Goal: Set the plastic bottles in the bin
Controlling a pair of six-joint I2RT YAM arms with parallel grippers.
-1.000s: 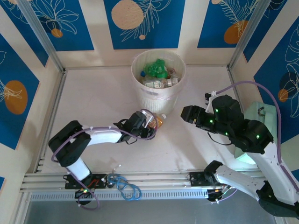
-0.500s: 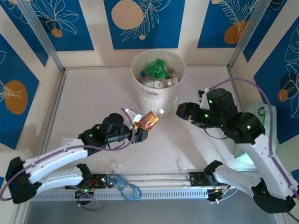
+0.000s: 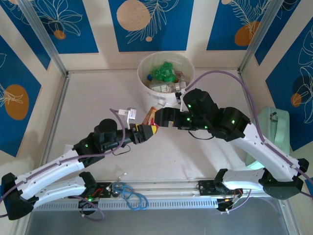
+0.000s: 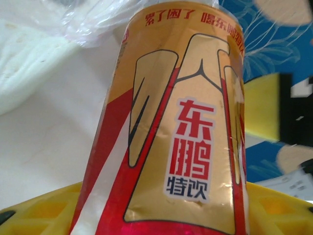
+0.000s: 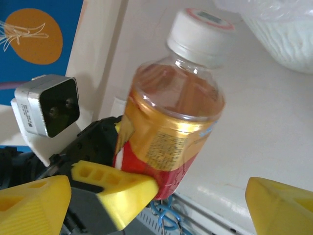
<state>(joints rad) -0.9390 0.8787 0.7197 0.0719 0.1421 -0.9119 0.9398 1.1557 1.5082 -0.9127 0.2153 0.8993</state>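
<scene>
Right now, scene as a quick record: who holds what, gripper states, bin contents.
held item: amber bottle, red-gold label, white cap
holder: left gripper, shut on the bottle's lower end
right gripper: open, fingers either side of the bottle, not touching
bottle position: off the table, just in front of the bin
bin contents: green bottles and others
aside: mint-green case, right edge
</scene>
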